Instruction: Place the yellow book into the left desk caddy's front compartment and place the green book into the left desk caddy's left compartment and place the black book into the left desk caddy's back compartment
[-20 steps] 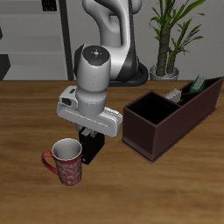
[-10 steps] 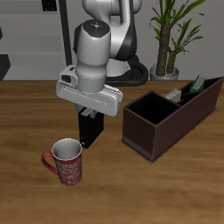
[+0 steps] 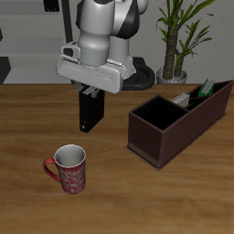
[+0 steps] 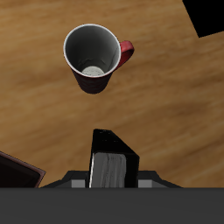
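My gripper (image 3: 90, 94) is shut on the black book (image 3: 90, 114) and holds it upright in the air above the table. In the wrist view the black book (image 4: 112, 159) hangs between the jaws of my gripper (image 4: 112, 175). The left desk caddy (image 3: 164, 137), dark maroon-brown, stands beside the book, apart from it; its large square section is empty. The green book (image 3: 207, 88) and the greyish yellow book (image 3: 186, 98) stick up from the caddy's narrower sections at its far end. I cannot tell which compartments.
A red mug (image 3: 69, 168) stands near the table's front edge, below and in front of the held book; it also shows in the wrist view (image 4: 94, 58). A potted plant (image 3: 176, 37) stands behind the caddy. A caddy corner (image 4: 17, 171) shows in the wrist view.
My gripper has risen with the black book, lifting it off the table beside the mug and carrying it upward and a little farther back.
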Motion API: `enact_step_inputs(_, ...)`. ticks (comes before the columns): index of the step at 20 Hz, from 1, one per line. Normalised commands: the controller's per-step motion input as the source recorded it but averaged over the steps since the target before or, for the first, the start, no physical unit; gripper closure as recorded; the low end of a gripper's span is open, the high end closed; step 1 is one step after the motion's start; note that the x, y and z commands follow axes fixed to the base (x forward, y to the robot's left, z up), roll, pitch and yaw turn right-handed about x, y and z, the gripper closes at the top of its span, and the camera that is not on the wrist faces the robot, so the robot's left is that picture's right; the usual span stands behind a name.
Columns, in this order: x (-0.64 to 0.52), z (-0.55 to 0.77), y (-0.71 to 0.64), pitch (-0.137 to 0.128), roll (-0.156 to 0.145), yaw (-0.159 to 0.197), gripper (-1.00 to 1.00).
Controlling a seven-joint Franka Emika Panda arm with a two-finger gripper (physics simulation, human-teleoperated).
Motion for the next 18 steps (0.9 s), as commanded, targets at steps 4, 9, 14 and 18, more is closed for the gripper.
enact_step_inputs(4, -0.69, 0.37, 0.02, -0.101, 0.008, -0.018, 1.00)
enact_step_inputs(9, -0.64, 0.16, 0.13, -0.098, 0.033, -0.006, 1.00)
enact_step_inputs(14, -0.57, 0.00, 0.28, -0.053, 0.054, -0.016, 1.00)
enact_step_inputs(18, -0.46, 0.12, 0.26, -0.039, 0.057, -0.033, 1.00)
